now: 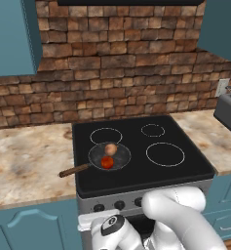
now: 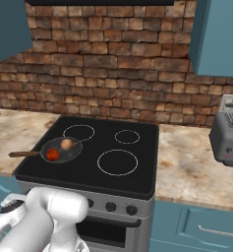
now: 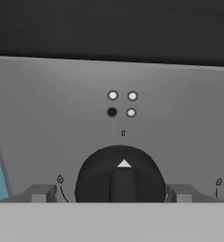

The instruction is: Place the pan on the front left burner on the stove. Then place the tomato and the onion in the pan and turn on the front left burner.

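Observation:
The dark pan [image 1: 121,157] [image 2: 74,149] rests on the black glass stove [image 1: 136,178] [image 2: 88,170], covering the front left burner, its brown handle [image 1: 74,170] pointing left. The red tomato [image 1: 107,162] [image 2: 52,155] and the tan onion [image 1: 110,149] [image 2: 66,143] lie inside the pan. In the hand view my gripper [image 3: 111,194] is open, facing the grey stove front. Its fingertips [image 3: 41,194] straddle a black knob [image 3: 120,177] whose white pointer aims up at the zero mark. The dot diagram above the knob has its lower left dot dark.
A grey toaster [image 1: 229,112] [image 2: 226,138] stands on the marble counter [image 1: 29,156] [image 2: 187,162] right of the stove. Teal drawers [image 2: 201,229] sit below. More black knobs [image 1: 119,205] [image 2: 110,206] line the stove front. The brick wall is behind.

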{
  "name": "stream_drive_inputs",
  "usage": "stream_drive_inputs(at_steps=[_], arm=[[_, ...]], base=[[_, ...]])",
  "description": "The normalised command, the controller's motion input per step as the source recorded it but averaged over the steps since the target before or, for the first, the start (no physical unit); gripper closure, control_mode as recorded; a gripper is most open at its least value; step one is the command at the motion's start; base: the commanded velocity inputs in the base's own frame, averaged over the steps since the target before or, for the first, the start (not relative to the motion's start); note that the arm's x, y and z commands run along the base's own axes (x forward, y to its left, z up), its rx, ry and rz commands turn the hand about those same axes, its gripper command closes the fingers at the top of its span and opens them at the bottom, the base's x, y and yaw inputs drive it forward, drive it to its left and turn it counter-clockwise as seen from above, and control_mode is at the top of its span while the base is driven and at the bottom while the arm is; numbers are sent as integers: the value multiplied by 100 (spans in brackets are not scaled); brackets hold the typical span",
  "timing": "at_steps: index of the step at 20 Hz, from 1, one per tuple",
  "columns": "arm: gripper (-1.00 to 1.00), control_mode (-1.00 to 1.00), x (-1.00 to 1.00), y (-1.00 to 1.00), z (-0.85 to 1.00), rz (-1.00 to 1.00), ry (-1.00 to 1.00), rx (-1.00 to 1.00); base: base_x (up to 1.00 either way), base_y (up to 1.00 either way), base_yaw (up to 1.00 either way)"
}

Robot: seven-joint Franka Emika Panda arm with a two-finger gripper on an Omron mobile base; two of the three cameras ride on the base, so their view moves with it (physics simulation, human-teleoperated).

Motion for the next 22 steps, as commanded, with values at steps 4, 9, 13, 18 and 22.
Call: stream_drive_inputs(at_steps=[4,9,13,18,22], arm=[[100,-100,6,13,-1,0,-6,0],[100,-100,0,13,0,0,-9,-3],[100,-100,0,14,1,0,-4,-21],[100,-100,0,17,13,0,0,-33],[100,-100,0,27,23,0,0,-41]], base=[[0,0,0],[0,0,0],[0,0,0],[0,0,0],[0,0,0]])
